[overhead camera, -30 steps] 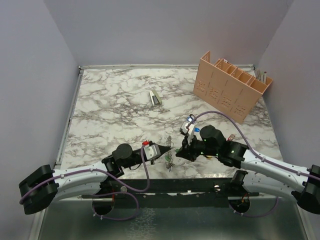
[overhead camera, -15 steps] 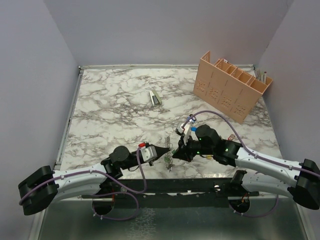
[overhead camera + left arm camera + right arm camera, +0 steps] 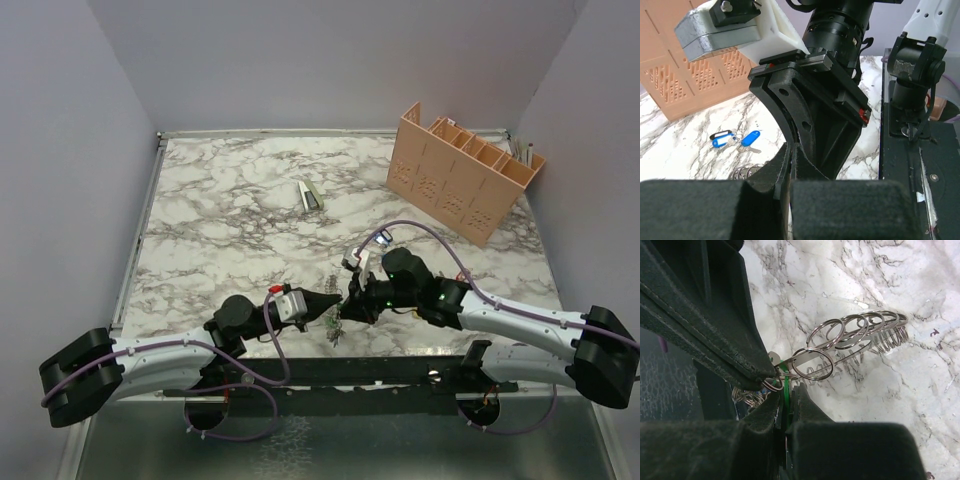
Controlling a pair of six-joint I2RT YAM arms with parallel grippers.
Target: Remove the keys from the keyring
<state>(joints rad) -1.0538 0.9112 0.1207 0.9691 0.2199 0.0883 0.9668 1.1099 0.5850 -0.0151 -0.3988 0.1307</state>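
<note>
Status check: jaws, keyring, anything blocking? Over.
Both jaws shut: left gripper and right gripper tip to tip. Right pinches a green-headed key; keyring coil trails from the pinch. Blue-headed keys lie loose on the marble. Nothing blocking.

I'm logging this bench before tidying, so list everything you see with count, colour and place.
keyring: one, silver coiled metal, held off the marble at the gripper tips
green key: one, green, pinched in the right gripper
blue keys: two, blue heads, on the marble apart from the keyring
organiser: one, peach, back right
stapler-like object: one, white and dark, mid-table
table: one, white-grey marble
left gripper: black, shut
right gripper: black, shut on the green key
</note>
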